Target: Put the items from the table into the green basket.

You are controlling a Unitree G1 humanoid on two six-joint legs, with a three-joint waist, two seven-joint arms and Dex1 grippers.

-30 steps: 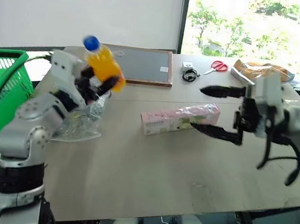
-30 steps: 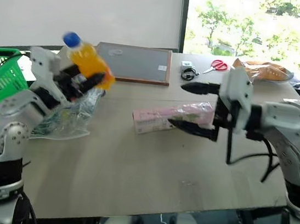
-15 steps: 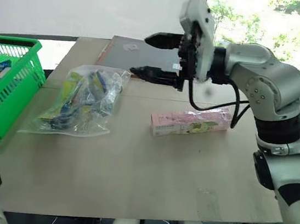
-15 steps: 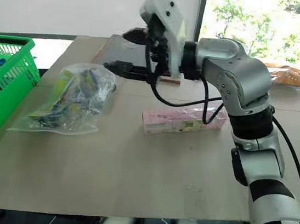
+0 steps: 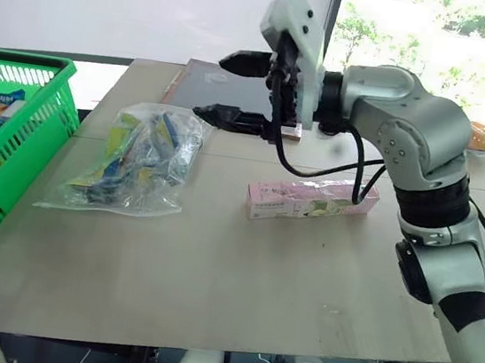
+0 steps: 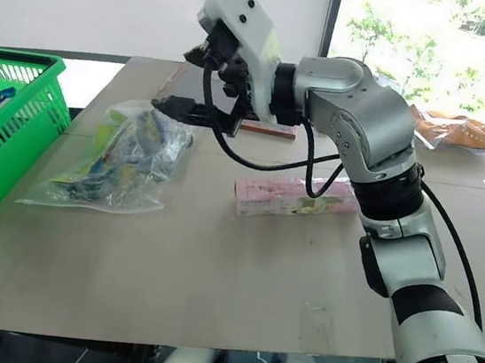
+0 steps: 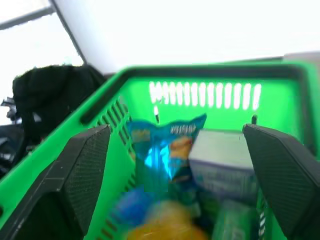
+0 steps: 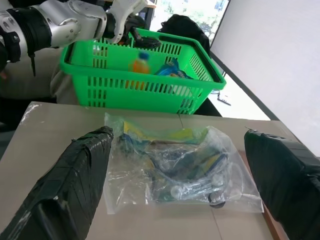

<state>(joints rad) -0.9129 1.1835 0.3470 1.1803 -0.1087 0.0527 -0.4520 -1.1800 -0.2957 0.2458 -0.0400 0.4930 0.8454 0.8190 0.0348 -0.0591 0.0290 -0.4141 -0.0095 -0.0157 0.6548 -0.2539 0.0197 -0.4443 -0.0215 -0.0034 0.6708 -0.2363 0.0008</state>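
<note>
Beige table (image 5: 212, 276) carries plastic bag (image 5: 133, 163), pink box (image 5: 310, 199), dark board (image 5: 204, 82)

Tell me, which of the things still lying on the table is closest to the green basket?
The clear plastic bag of colourful packets. It lies on the table's basket side; the long pink box sits farther away, toward the middle.

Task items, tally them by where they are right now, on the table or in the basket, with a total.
On the table: 2, the bag and the pink box
In the basket: 1, the bottle
Total: 3
</note>
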